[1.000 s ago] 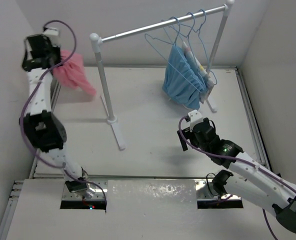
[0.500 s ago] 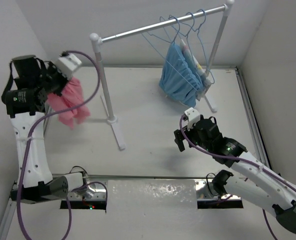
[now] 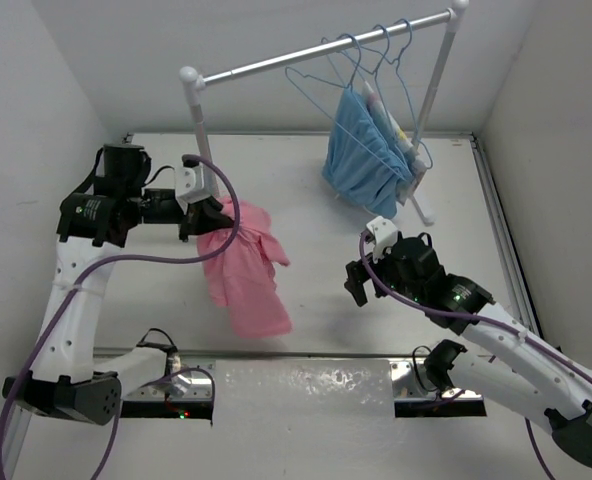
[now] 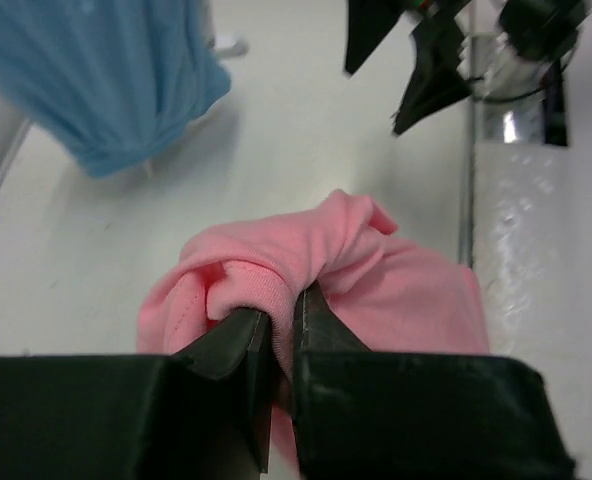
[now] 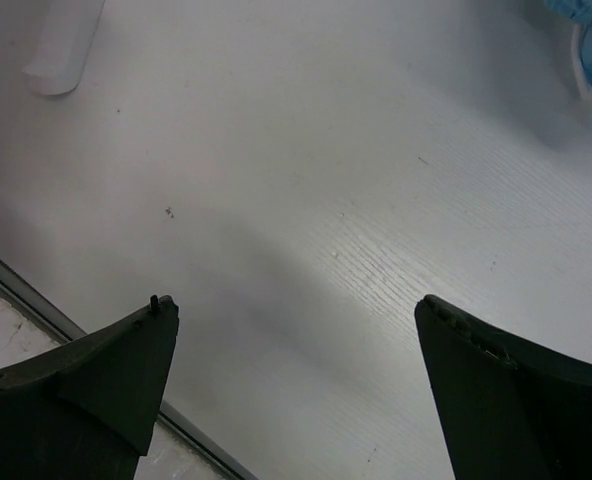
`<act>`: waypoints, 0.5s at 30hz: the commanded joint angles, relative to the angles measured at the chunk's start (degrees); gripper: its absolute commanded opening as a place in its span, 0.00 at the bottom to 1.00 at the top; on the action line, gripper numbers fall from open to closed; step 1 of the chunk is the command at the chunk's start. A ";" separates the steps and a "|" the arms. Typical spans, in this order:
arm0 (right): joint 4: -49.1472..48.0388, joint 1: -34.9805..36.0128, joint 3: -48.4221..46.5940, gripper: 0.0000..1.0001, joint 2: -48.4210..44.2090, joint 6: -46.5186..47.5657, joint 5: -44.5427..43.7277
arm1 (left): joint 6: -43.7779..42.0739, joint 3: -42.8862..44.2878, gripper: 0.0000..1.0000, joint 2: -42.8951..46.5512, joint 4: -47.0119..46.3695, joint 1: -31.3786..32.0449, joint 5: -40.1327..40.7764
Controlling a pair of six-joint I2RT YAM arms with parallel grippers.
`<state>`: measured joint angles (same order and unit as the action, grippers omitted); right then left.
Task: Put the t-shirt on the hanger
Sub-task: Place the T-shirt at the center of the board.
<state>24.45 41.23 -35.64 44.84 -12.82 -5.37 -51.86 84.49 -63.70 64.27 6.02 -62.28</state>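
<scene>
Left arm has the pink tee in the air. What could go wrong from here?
The left jaws pinch only a bunched fold of the salmon-pink cloth t-shirt. The rest dangles crumpled, so it may slip, and no neck opening shows for threading.
The thin light-blue wire hangers hang close together on the white-and-metal clothes rail, with a light-blue garment among them. The open, empty right jaws could snag a neighbour when taking one.

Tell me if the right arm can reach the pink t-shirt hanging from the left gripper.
Probably yes: the right gripper is open and empty, and nothing stands between it and the t-shirt dangling nearby.
</scene>
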 commanded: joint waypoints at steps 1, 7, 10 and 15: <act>-0.90 -0.19 -3.21 0.99 -0.45 -1.94 0.54 | 8.52 -3.09 0.00 -1.51 -11.44 1.71 -12.50; -0.80 -0.28 -2.33 0.99 1.12 -2.30 -0.52 | 27.83 -14.95 0.05 -3.09 -33.35 17.13 5.19; -0.02 -0.19 -3.56 0.99 2.79 -2.39 -1.31 | 29.71 -19.01 0.37 -4.41 -37.98 22.53 20.68; 2.80 -0.19 -4.01 0.99 2.45 -1.95 -6.05 | 24.45 -18.04 0.64 -6.61 -35.89 23.60 33.60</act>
<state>26.35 41.21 -37.15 47.99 -14.39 -7.86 -27.14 64.71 -70.59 33.74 29.69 -40.62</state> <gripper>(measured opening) 0.986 0.625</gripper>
